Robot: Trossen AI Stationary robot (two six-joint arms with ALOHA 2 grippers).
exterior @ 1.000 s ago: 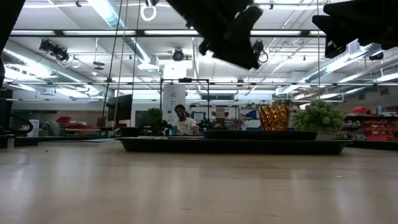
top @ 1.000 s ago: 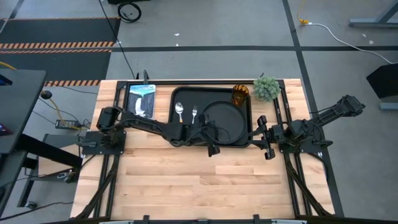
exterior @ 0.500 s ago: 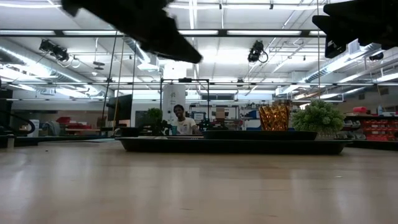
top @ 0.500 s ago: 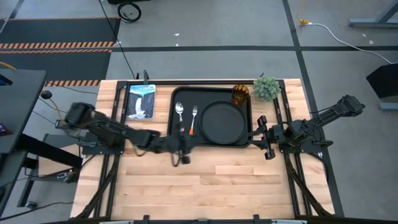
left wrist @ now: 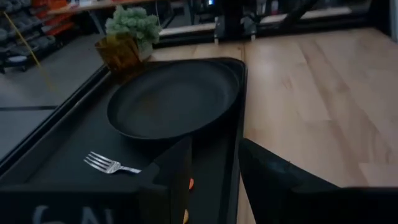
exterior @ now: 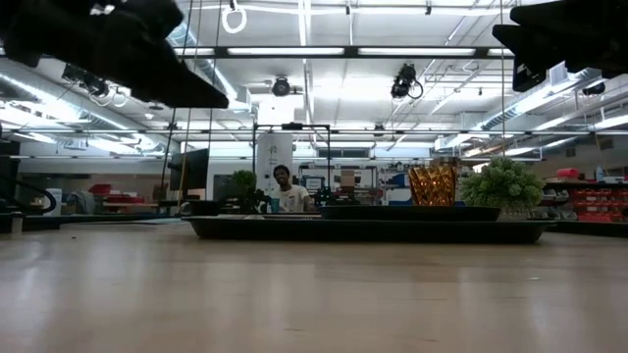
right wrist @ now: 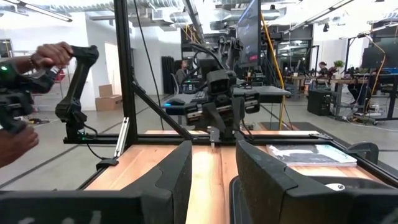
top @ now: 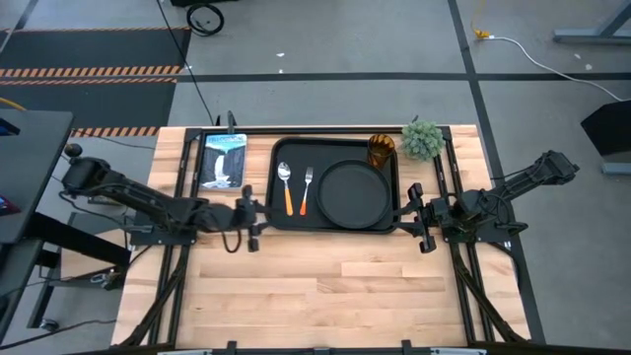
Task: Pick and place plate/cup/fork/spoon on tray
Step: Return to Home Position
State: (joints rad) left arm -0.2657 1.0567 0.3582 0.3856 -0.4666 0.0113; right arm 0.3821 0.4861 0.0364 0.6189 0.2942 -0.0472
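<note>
Black and rectangular, the tray (top: 335, 184) sits at the far middle of the wooden table (top: 325, 286), and all 4 pieces are already on it. Its right part carries the round plate (top: 352, 192), lying flat. Left of the plate the fork (top: 306, 190) and the spoon (top: 285, 184) lie side by side, orange handles toward the near edge, apart from each other and from the plate. Tucked into the tray's far right corner, the amber cup (top: 381, 150) stands upright just beside a small green plant (top: 422, 139) that is off the tray. Just off the tray's left edge, the left gripper (top: 247, 213) hovers above the bare wood, its 2 fingers parted with a clear gap and nothing between them. Opposite, the right gripper (top: 418, 218) waits at the tray's right edge, fingers likewise spread and empty. A picture card (top: 224, 159) lies left of the tray. A person's hand (right wrist: 15, 140) shows in the right wrist view.
</note>
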